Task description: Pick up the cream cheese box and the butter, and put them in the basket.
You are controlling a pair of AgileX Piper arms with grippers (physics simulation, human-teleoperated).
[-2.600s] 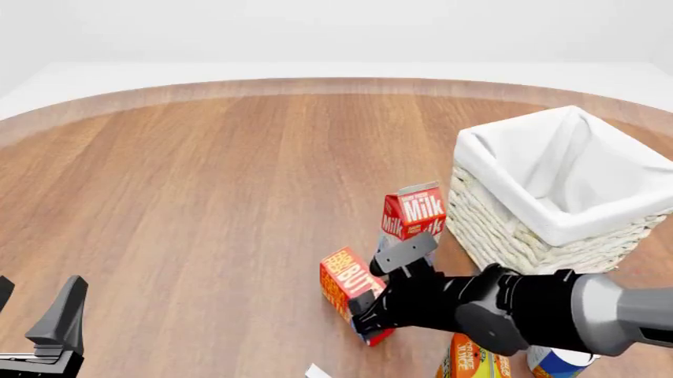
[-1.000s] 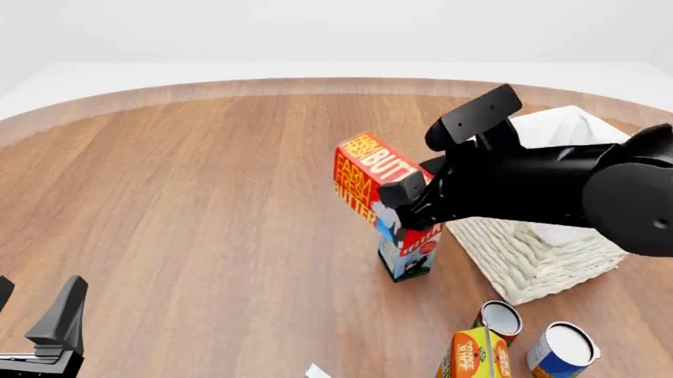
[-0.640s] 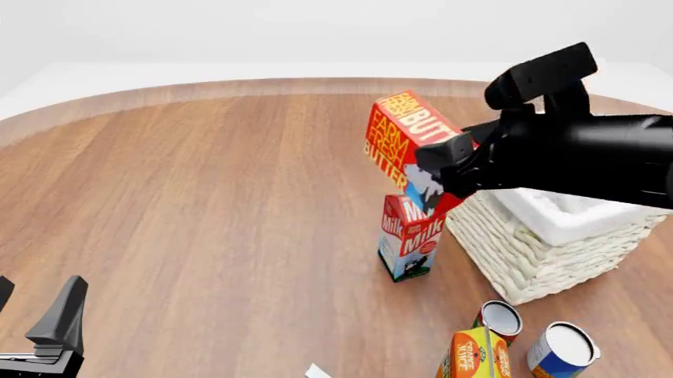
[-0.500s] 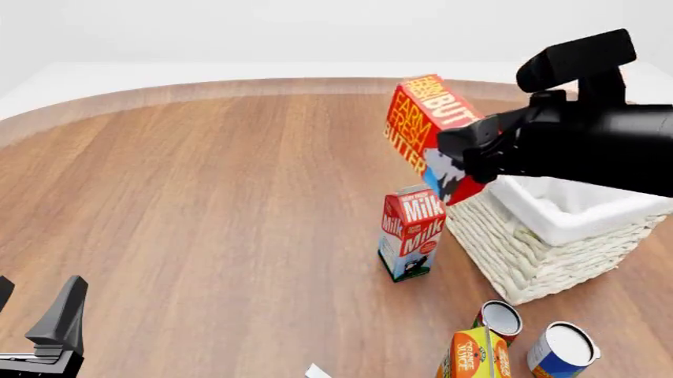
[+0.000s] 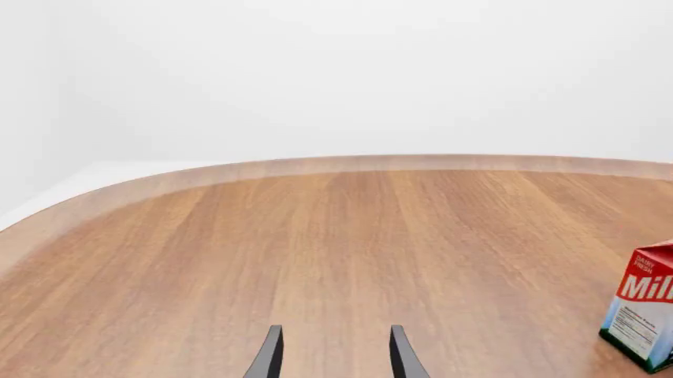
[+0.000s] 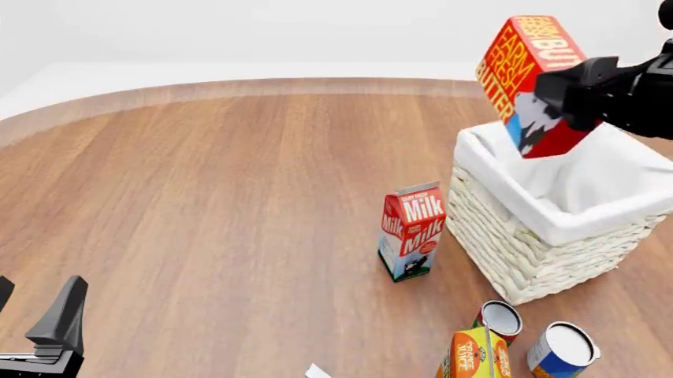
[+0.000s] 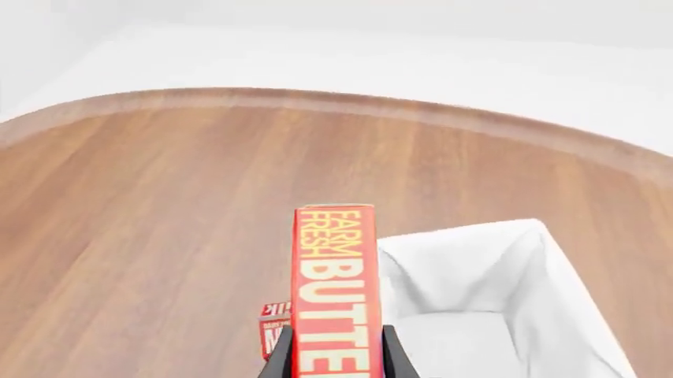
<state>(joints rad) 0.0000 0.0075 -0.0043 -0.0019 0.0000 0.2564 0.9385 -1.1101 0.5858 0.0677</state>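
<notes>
The butter (image 6: pixel 529 75), a red and orange box with yellow lettering, hangs tilted above the near-left rim of the white wicker basket (image 6: pixel 513 246). My right gripper (image 6: pixel 576 87) is shut on its lower end. In the right wrist view the butter (image 7: pixel 334 283) stands between the fingers, with the basket's liner (image 7: pixel 526 260) below and beyond it. A white corner of the cream cheese box (image 6: pixel 318 372) shows at the front edge of the picture. My left gripper (image 6: pixel 31 311) rests open at the near left, its fingers (image 5: pixel 270 356) holding nothing.
A red-and-white milk carton (image 6: pixel 412 231) stands upright just left of the basket, also seen from the left wrist (image 5: pixel 644 313). An orange juice carton (image 6: pixel 474 356) and two open cans (image 6: pixel 500 318) (image 6: pixel 563 349) sit near the front right.
My right gripper has lifted the butter off the table and carried it up and to the right, from beside the milk carton to above the basket's rim. The left arm has not moved.
</notes>
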